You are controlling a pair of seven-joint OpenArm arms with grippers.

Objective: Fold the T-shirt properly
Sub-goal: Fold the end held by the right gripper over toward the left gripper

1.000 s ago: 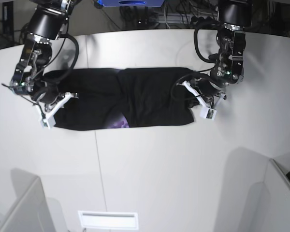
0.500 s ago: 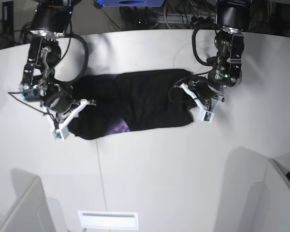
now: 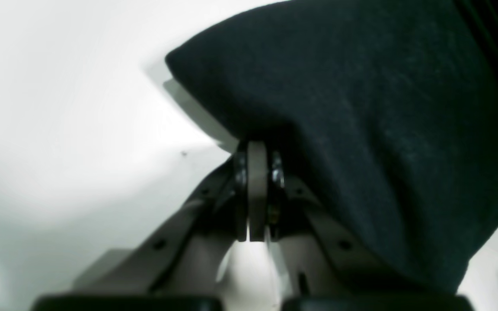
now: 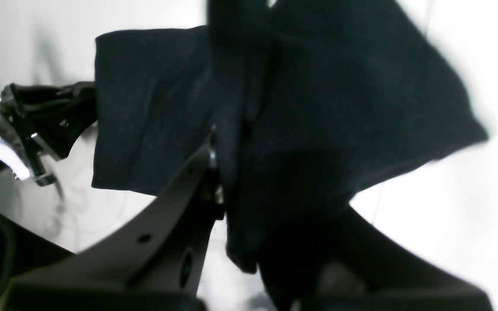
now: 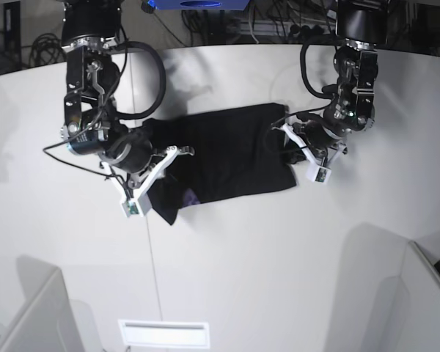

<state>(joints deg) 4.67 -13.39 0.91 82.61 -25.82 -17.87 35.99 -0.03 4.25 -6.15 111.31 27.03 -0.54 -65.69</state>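
Black cloth fills both wrist views, and each pincer has a bite of it. On the left pincer [image 3: 257, 190] the jaws are pressed flat together over the T-shirt [image 5: 231, 154], clamped on the middle of an end edge just above the white surface [image 5: 279, 249]. The right pincer [image 4: 227, 172] is nearly closed too, with a thick bunch of fabric pinched between its jaws and more draping down past them. From overhead, the right pincer [image 5: 150, 180] lifts its end of the shirt, a flap hanging below with a scrap of purple print showing. The left pincer [image 5: 308, 150] pins the other end low. The shirt's long axis runs straight between the two arms, so my read is that the fold depends on the right arm carrying its end across toward the left one.
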